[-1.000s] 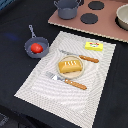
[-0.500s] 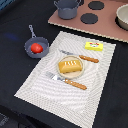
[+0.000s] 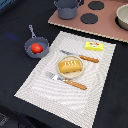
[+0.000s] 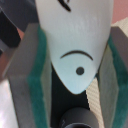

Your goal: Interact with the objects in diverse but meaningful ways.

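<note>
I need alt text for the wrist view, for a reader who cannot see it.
A white fish-shaped toy piece with a drawn eye and curved line fills the view, held between the gripper's two green-padded grey fingers.

White fish piece (image 4: pixel 75 45) fills the wrist view, its tail end cut off at the frame edge, the whole shot blurred; the gripper pads (image 4: pixel 37 70) run out of frame. In the exterior view, a bowl (image 3: pixel 123 15) is clipped by the edge
</note>
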### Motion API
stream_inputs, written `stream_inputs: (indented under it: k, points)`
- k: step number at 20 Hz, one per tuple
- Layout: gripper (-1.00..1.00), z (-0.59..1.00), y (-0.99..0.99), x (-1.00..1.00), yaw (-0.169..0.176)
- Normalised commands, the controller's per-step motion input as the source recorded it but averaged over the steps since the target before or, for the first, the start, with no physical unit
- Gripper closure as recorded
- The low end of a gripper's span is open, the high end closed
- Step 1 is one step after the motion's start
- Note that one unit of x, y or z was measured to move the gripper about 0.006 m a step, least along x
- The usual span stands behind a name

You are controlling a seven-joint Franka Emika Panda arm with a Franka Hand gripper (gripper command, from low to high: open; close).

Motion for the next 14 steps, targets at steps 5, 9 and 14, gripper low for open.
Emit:
stream_inputs:
  k: [5, 9, 14]
  points:
    - [1.0, -0.34, 0.01, -0.27, 0.058]
    - [1.0, -0.34, 0.0, -0.25, 0.054]
    - [1.0, -0.36, 0.0, -0.2, 0.035]
